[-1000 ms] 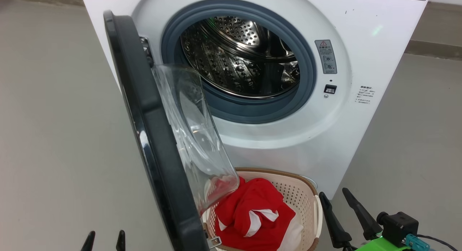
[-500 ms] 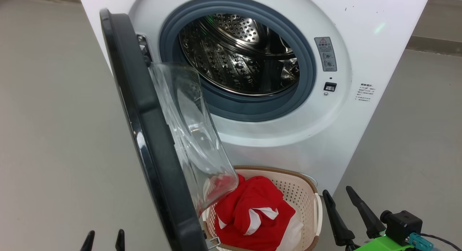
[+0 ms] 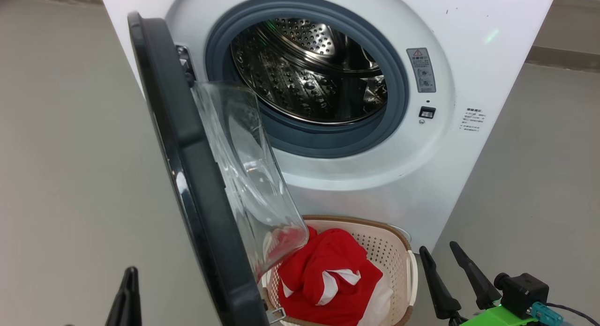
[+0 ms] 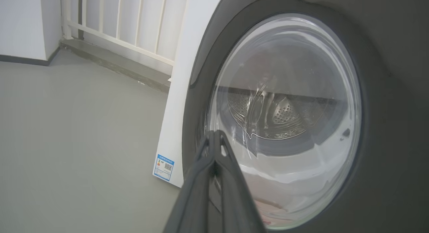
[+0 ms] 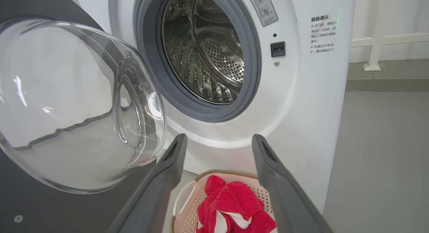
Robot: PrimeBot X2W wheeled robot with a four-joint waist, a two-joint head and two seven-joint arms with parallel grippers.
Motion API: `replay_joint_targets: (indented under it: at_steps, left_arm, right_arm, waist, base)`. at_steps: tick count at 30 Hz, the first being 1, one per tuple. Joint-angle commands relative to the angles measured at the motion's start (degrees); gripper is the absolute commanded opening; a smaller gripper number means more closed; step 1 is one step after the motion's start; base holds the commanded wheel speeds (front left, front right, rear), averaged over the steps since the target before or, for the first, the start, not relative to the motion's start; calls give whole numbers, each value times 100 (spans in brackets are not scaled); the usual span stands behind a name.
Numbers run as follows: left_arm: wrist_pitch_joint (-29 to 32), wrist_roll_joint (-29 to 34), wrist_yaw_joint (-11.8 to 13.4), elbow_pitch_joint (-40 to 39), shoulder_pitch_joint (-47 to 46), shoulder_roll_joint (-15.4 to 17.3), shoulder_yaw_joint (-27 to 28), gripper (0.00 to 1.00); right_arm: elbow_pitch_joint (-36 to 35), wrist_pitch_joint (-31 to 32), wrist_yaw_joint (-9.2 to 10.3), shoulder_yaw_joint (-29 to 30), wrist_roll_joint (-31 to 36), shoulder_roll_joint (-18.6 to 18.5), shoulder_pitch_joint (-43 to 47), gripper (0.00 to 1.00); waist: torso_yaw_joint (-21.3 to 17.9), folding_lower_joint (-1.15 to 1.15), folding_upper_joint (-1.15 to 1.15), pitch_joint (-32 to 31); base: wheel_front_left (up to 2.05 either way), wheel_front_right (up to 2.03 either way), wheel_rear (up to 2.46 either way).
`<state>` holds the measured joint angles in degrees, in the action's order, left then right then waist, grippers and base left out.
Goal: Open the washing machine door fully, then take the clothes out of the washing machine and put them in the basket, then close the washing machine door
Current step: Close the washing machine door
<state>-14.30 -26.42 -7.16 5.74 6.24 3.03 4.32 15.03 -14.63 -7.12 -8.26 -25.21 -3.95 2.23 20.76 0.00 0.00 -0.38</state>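
The washing machine (image 3: 356, 176) stands in front of me, and its steel drum (image 3: 309, 73) looks empty. The washing machine door (image 3: 197, 185) hangs open, edge-on to me, its glass bowl facing the opening. Red and white clothes (image 3: 328, 274) lie in the cream basket (image 3: 389, 251) on the floor below the opening. My left gripper (image 3: 131, 272) is shut on nothing, left of the door. In the left wrist view the left gripper (image 4: 214, 136) points at the door's outer face (image 4: 385, 126). My right gripper (image 3: 438, 251) stands open right of the basket. In the right wrist view that right gripper (image 5: 219, 141) is above the clothes (image 5: 231, 206).
Grey floor (image 3: 70, 152) lies on both sides of the machine. A white railing (image 4: 134, 25) and a low ledge run behind it. A blue sticker (image 4: 164, 166) marks the machine's side near the floor. The open door overhangs the basket's left part.
My left gripper's fingers have come together, from open to shut, and now reach higher in the head view. The right gripper, door, basket and clothes have stayed as they were.
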Motion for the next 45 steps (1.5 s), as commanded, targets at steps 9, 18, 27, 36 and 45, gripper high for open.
replay_joint_targets:
  at_steps: [9, 18, 27, 36, 45]
  left_arm:
    - [-13, -2949, -32, -629, -410, 723, -856, 0]
    - [1011, -5890, -32, -1423, -201, 1679, -1209, 0]
    - [1993, -6736, -33, -1976, -11, 2028, -1276, 0]
    - [2660, -6759, -33, -2166, -133, 1840, -1353, 0]
    - [2841, -6512, -33, -1968, -754, 1382, -1561, 0]
  right_arm:
    - [-129, -37, -36, -151, -6, -94, -160, 100]
    - [-137, -37, -36, -193, -8, -95, -180, 100]
    - [-137, -37, -36, -199, -8, -106, -199, 100]
    - [-154, -37, -36, -211, -15, -131, -285, 100]
    - [-199, -37, -36, -162, -15, -134, -399, 100]
  waist:
    - [-88, 0, 0, 3]
    - [-196, 0, 0, 39]
    - [-255, 0, 0, 112]
    - [-462, 0, 0, 212]
    - [-815, 0, 0, 408]
  base:
    - [0, 0, 0]
    - [0, 0, 0]
    - [0, 0, 0]
    - [0, 0, 0]
    - [0, 0, 0]
